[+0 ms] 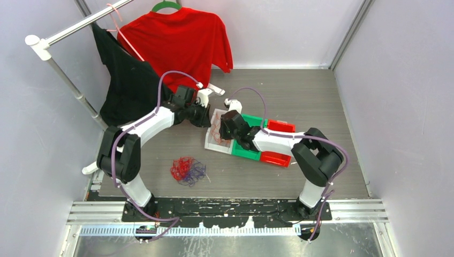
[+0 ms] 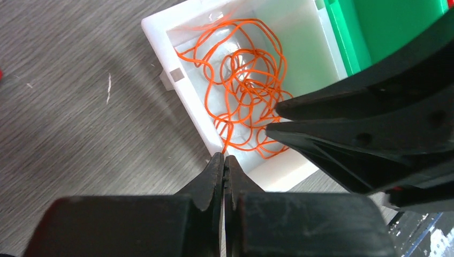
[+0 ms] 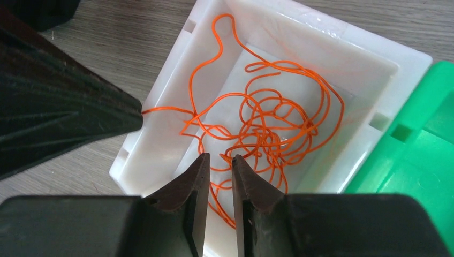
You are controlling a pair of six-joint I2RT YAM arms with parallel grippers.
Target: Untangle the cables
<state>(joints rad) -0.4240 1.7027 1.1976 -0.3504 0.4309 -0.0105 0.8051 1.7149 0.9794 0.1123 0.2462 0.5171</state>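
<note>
orange cable (image 3: 266, 127) coiled, strand toward left end effector (image 2: 224, 159)

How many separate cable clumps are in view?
2: orange cables in the white bin; red-and-blue tangle on the table, near-left of the bin. More may be hidden.

orange cable (image 2: 247, 88) end hidden inside left claw (image 2: 224, 158) — green bin (image 2: 396, 27) cut off.
</note>
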